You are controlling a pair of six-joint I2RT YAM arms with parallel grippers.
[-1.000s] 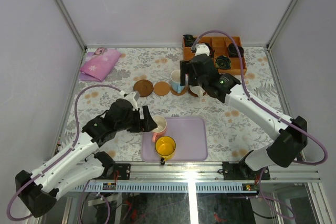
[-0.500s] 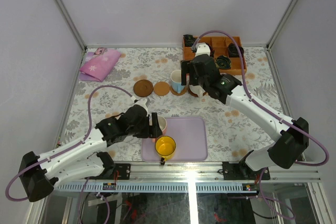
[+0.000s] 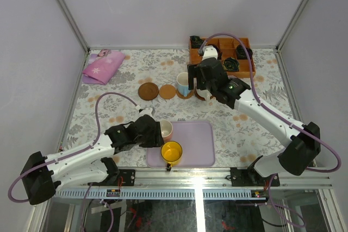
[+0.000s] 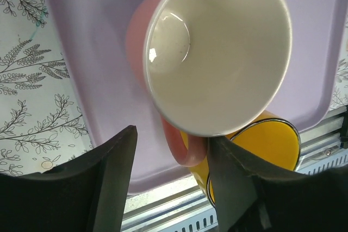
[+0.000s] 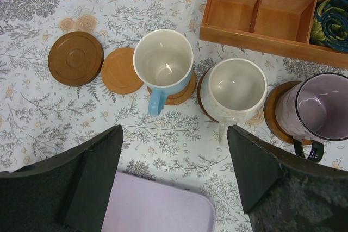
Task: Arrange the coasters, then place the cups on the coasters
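1. Near edge: tray (image 3: 198, 153) carries 2 cups. Yellow cup (image 3: 171, 151) sits closest to the arm bases.
2. Just beyond, at the tray's far-L corner: pink-handled cup (image 4: 217, 47), upright, just beside the yellow one. L gripper (image 4: 174, 137) straddles its handle with one finger each side. The jaws are apart and a gap shows on one side, so there is no clamp yet. The handle points straight back at the gripper, w/ the cup body dead ahead. L arm is by far the nearer arm.
3. Past the tray: 2 bare coasters side by side. Dark coaster (image 5: 75, 58) lies outermost L. Light coaster (image 5: 120, 70) is next, its edge meeting the coaster under the blue cup. Both lie ahead and slightly L of the pink-handled cup, and are judged the likely drop spots.
4. Same row, to the R: blue cup (image 5: 163, 61), white cup (image 5: 237, 88), purple cup (image 5: 318, 107), each on a coaster. R gripper (image 5: 175, 129) hangs above them, wide open and empty.
5. Far R: box (image 5: 255, 36).
6. Count: 5 cups (3 placed, 2 on tray), 5 coasters (3 taken, 2 bare), 1 tray, 1 box.
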